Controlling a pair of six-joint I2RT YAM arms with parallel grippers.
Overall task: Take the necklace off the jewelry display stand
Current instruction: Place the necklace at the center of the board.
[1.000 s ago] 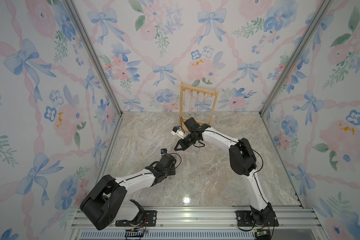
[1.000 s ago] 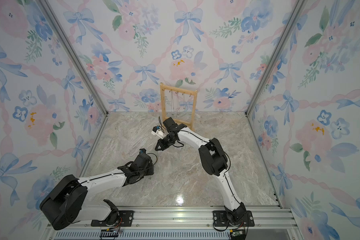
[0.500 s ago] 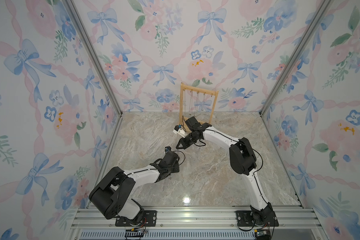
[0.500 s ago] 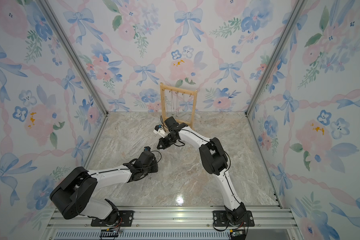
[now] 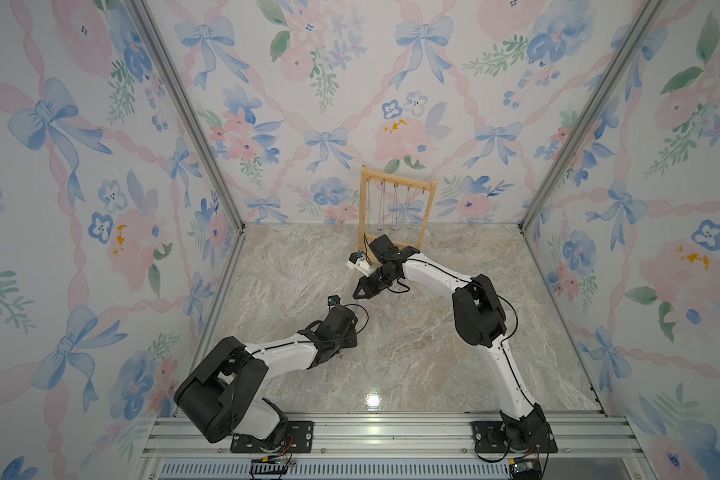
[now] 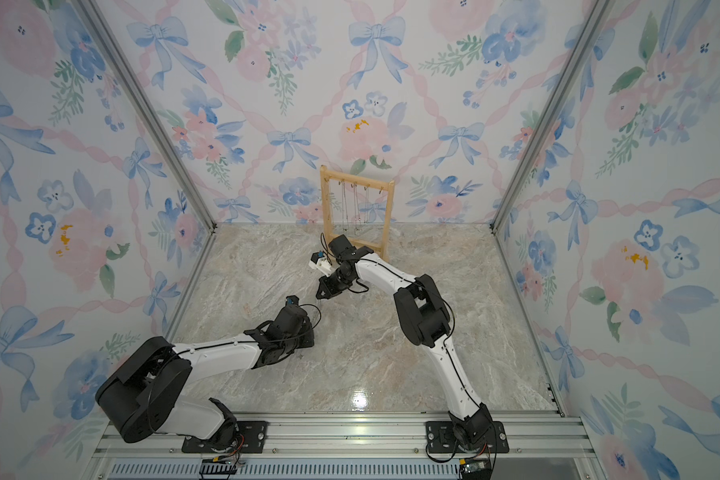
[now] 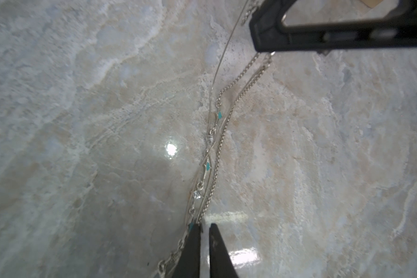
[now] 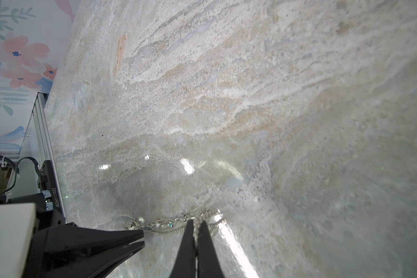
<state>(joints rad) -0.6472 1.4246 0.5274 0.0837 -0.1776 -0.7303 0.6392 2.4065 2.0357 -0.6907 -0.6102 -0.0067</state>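
Note:
A thin silver necklace point(image 7: 217, 154) with small turquoise and clear stones is stretched low over the marble floor between my two grippers. My left gripper point(image 7: 204, 226) is nearly shut at one end, and the chain runs beside its black fingertips. My right gripper point(image 8: 195, 222) is shut on the other end, with chain links bunched at its tips point(image 7: 263, 45). In both top views the right gripper point(image 5: 356, 294) points down toward the left wrist point(image 5: 341, 324). The jewelry display stand point(image 5: 398, 183) point(image 6: 356, 178) is upright at the back wall, behind the right arm.
Several other thin chains point(image 5: 395, 208) hang from the stand's top bar. The marble floor point(image 5: 412, 353) is walled by floral panels on three sides. An aluminium rail point(image 5: 391, 428) with both arm bases runs along the front edge.
The left arm has moved only a little, and its jaws have nearly closed beside the chain. The right gripper has shifted only slightly.

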